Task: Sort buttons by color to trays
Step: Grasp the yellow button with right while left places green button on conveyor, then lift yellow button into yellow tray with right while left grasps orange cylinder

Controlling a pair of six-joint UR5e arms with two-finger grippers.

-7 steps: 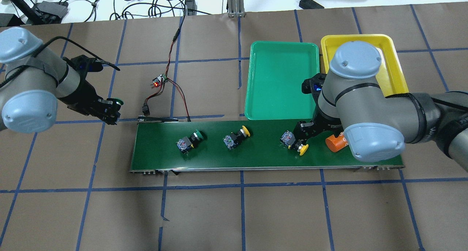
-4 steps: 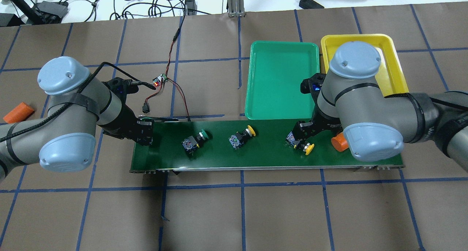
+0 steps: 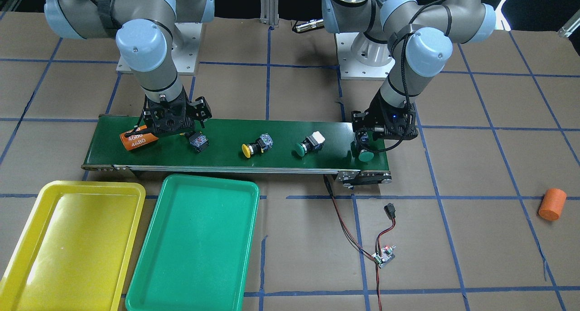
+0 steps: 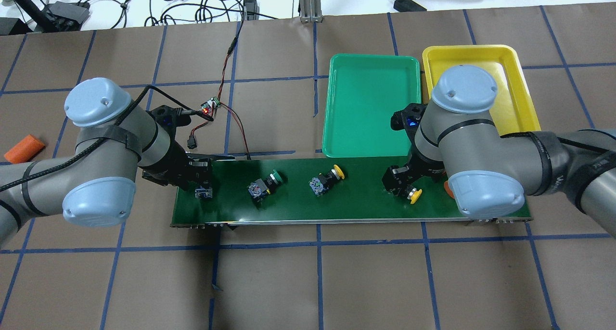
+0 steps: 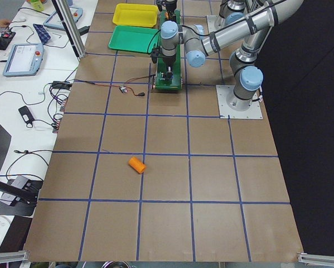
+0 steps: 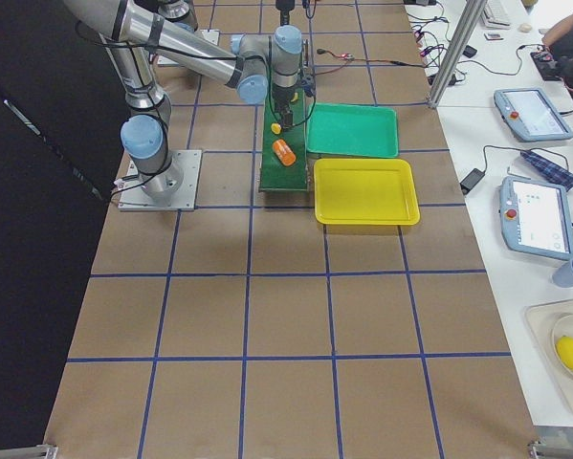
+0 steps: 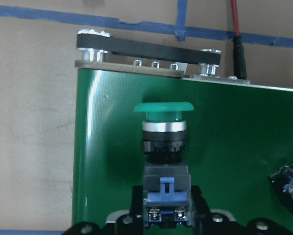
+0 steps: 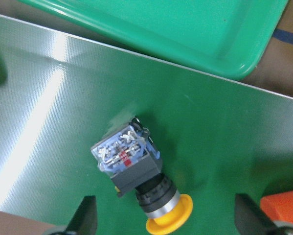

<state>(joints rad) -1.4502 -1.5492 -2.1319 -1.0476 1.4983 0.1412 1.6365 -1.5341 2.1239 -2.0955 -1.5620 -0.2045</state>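
Observation:
My left gripper (image 4: pixel 202 188) is opening around a green button's body and letting it go on the left end of the conveyor belt (image 4: pixel 346 205). The cap also shows in the front view (image 3: pixel 364 156). My right gripper (image 4: pixel 402 183) is open, its fingers (image 8: pixel 87 218) spread on either side of a yellow button (image 8: pixel 134 166) that lies on the belt. A second green button (image 4: pixel 264 183) and a second yellow button (image 4: pixel 326 178) lie mid-belt. The green tray (image 4: pixel 368 108) and the yellow tray (image 4: pixel 517 89) stand behind the belt, both empty.
An orange cylinder marked 4680 (image 3: pixel 138 138) lies on the belt beside my right gripper. Another orange cylinder (image 4: pixel 24 148) lies on the table at far left. A small circuit board (image 4: pixel 210 106) with red-black wires sits behind the belt's left end.
My left arm has swung in from the left with the green button to the belt's left end. The loose buttons and the cylinder have drifted right along the belt. My right gripper stayed nearly in place.

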